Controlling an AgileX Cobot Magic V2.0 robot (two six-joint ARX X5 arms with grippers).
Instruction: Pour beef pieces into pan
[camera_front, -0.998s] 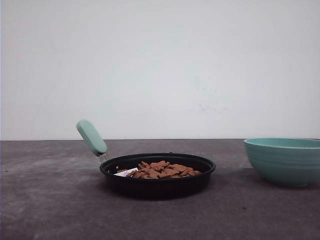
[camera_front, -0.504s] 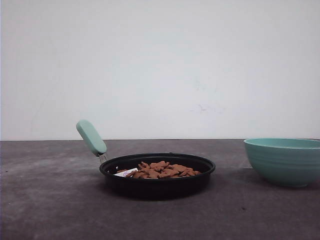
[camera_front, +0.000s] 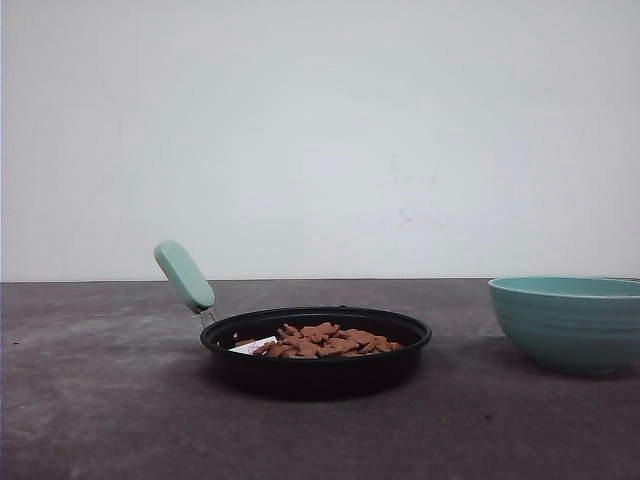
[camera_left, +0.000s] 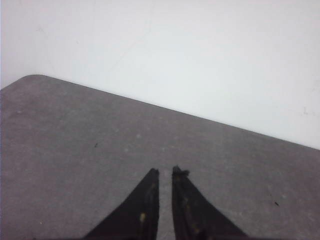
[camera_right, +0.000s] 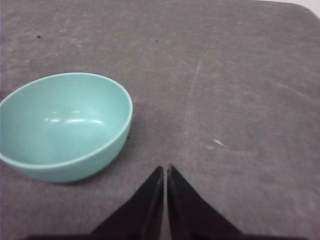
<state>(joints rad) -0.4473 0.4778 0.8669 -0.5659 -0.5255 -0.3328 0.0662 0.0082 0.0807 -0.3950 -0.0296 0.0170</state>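
**On the counter: beef already in the pan**

Nearest in the front view, bare grey counter (camera_front: 100, 420). A little farther back, near the middle, the black pan (camera_front: 315, 365), flat on the surface, mint-green handle (camera_front: 184, 276) angled up and to the left. Inside it, the beef pieces (camera_front: 325, 340) heaped in a low mound, with a small white scrap (camera_front: 253, 345) at the mound's left edge. Off to the right and well apart from the pan, a teal bowl (camera_front: 567, 322), upright; seen from the right wrist, empty inside. Farthest back, a plain white wall (camera_front: 320, 130).

At the left wrist, left end effector (camera_left: 165, 172) over bare counter, tips nearly together with a thin gap, pinching nothing. At the right wrist, right end effector (camera_right: 165, 169) beside the bowl, tips pressed together, likewise empty.

Judged from this layout: pour apparently done, bowl set back down, nothing spilled on the visible counter. Little left, at most pulling both arms clear.
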